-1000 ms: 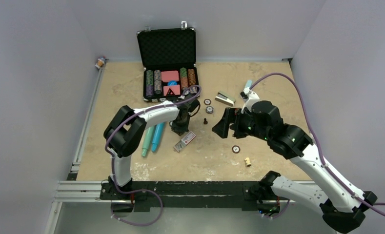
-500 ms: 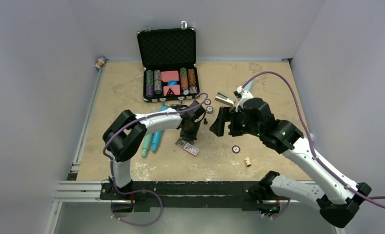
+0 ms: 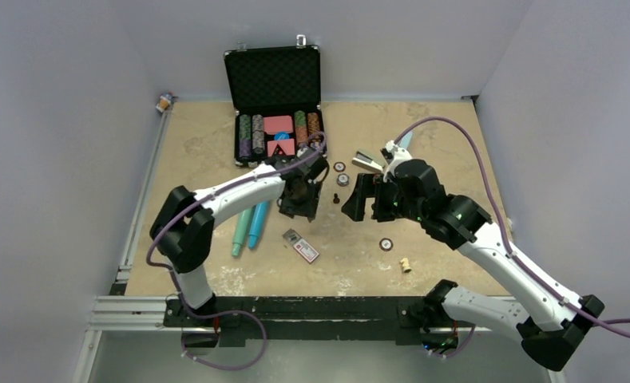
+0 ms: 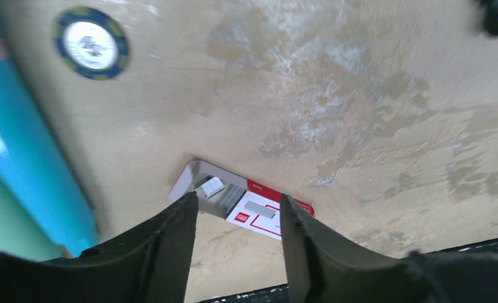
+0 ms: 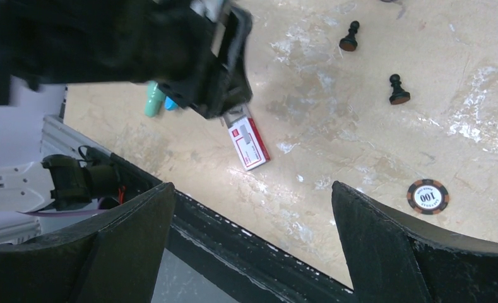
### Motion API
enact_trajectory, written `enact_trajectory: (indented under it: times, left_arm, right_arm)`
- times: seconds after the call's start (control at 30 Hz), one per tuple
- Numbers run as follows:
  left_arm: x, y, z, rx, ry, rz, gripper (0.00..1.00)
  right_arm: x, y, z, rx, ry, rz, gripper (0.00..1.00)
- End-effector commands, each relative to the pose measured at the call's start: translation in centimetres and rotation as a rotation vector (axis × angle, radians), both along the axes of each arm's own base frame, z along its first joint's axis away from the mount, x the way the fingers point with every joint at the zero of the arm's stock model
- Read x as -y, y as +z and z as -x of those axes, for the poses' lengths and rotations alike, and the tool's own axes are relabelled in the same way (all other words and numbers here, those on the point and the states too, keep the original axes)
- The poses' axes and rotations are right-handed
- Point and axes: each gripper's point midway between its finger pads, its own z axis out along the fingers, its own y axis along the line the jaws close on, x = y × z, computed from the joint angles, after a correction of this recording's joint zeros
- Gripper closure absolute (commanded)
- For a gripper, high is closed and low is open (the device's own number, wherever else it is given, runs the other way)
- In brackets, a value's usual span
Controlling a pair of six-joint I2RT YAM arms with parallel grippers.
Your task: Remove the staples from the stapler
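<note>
I look down from above at my table (image 3: 423, 136). My left gripper (image 4: 237, 208) hangs just over a small red and white box (image 3: 302, 246). Its two fingers (image 4: 170, 233) stand a little way apart and they hold nothing. The box lies flat on the table, at 6 o'clock from that gripper, and nothing touches it.

My right gripper (image 5: 251, 208) is spread very wide and it is empty too. It points toward 9 o'clock, at my left gripper, and the two are near each other but not touching.

The silver stapler (image 3: 365, 160) lies on the table at 12 o'clock from my right gripper, just beside the arm. No gripper touches it.

Two fat pens (image 3: 249, 227), one blue and one green, lie side by side at 9 o'clock from the box. A poker chip (image 3: 386, 244) lies at 3 o'clock from the box. An open black case (image 3: 273, 76) with chips in it sits at 12 o'clock, by the far wall
</note>
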Motion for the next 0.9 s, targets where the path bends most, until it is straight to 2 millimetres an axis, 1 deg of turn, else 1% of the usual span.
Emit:
enact_trajectory:
  times: [0.0, 0.03, 0.07, 0.17, 0.2, 0.23, 0.3, 0.33, 0.37, 0.4, 0.43, 0.47, 0.5, 0.53, 0.57, 0.6, 0.63, 0.7, 0.8, 0.87]
  left_arm:
    - [-3.4, 5.7, -2.4, 0.108, 0.129, 0.005, 0.35]
    - [-4.2, 6.1, -2.8, 0.113, 0.142, 0.007, 0.33]
    - [-4.9, 6.3, -2.9, 0.117, 0.151, 0.004, 0.34]
    - [-7.0, 5.7, -3.2, 0.117, 0.172, -0.016, 0.58]
    - [-7.6, 5.4, -3.2, 0.115, 0.180, -0.023, 0.68]
    - [-8.1, 5.0, -3.2, 0.112, 0.188, -0.029, 0.75]
    - [-8.7, 4.1, -3.2, 0.100, 0.186, -0.038, 0.85]
    - [-8.8, 3.5, -3.3, 0.095, 0.183, -0.047, 0.87]
    - [-9.0, 3.0, -3.3, 0.090, 0.177, -0.057, 0.89]
    - [-9.0, 2.4, -3.3, 0.079, 0.174, -0.065, 0.93]
    - [-9.0, 1.8, -3.4, 0.070, 0.170, -0.069, 0.95]
    - [-9.0, 1.2, -3.4, 0.057, 0.169, -0.074, 0.97]
    - [-8.9, 0.7, -3.6, 0.047, 0.169, -0.071, 1.00]
    - [-8.8, 0.2, -3.7, 0.036, 0.173, -0.064, 1.00]
    - [-8.8, -0.2, -3.9, 0.027, 0.176, -0.060, 1.00]
    - [-8.8, -0.6, -4.0, 0.019, 0.179, -0.058, 1.00]
    - [-8.7, -1.1, -4.1, 0.010, 0.182, -0.058, 1.00]
    - [-8.4, -1.8, -4.2, -0.004, 0.181, -0.045, 1.00]
    - [-7.8, -2.8, -4.1, -0.027, 0.169, -0.024, 1.00]
    - [-7.5, -3.4, -4.1, -0.038, 0.160, -0.014, 1.00]
  right_arm:
    - [0.7, -2.4, -0.2, -0.027, 0.006, 0.085, 0.03]
    - [0.8, -3.5, 0.0, -0.036, 0.023, 0.111, 0.04]
    - [0.7, -4.4, 0.4, -0.053, 0.051, 0.121, 0.05]
    - [0.3, -7.4, 1.8, -0.127, 0.123, 0.145, 0.07]
    - [0.2, -8.4, 2.2, -0.157, 0.143, 0.154, 0.09]
    - [0.1, -9.4, 2.6, -0.188, 0.157, 0.164, 0.12]
    - [-0.1, -10.8, 3.1, -0.234, 0.181, 0.178, 0.17]
    - [-0.3, -11.4, 3.4, -0.250, 0.196, 0.185, 0.19]
    - [-0.6, -11.9, 3.7, -0.260, 0.210, 0.191, 0.24]
    - [-0.9, -12.3, 3.9, -0.266, 0.227, 0.199, 0.32]
    - [-1.3, -12.7, 4.2, -0.271, 0.252, 0.204, 0.44]
    - [-1.8, -13.2, 4.6, -0.283, 0.276, 0.208, 0.60]
    - [-2.4, -13.7, 5.1, -0.300, 0.309, 0.206, 0.75]
    - [-2.9, -14.4, 5.5, -0.318, 0.331, 0.214, 0.87]
    - [-3.4, -14.9, 5.9, -0.329, 0.352, 0.226, 0.94]
    - [-3.9, -15.4, 6.4, -0.340, 0.372, 0.242, 0.98]
    - [-4.5, -15.9, 6.8, -0.350, 0.390, 0.256, 1.00]
    - [-5.5, -16.7, 7.4, -0.373, 0.425, 0.262, 1.00]
    - [-6.7, -17.8, 7.6, -0.395, 0.453, 0.240, 1.00]
    - [-7.1, -18.4, 7.7, -0.399, 0.472, 0.235, 1.00]
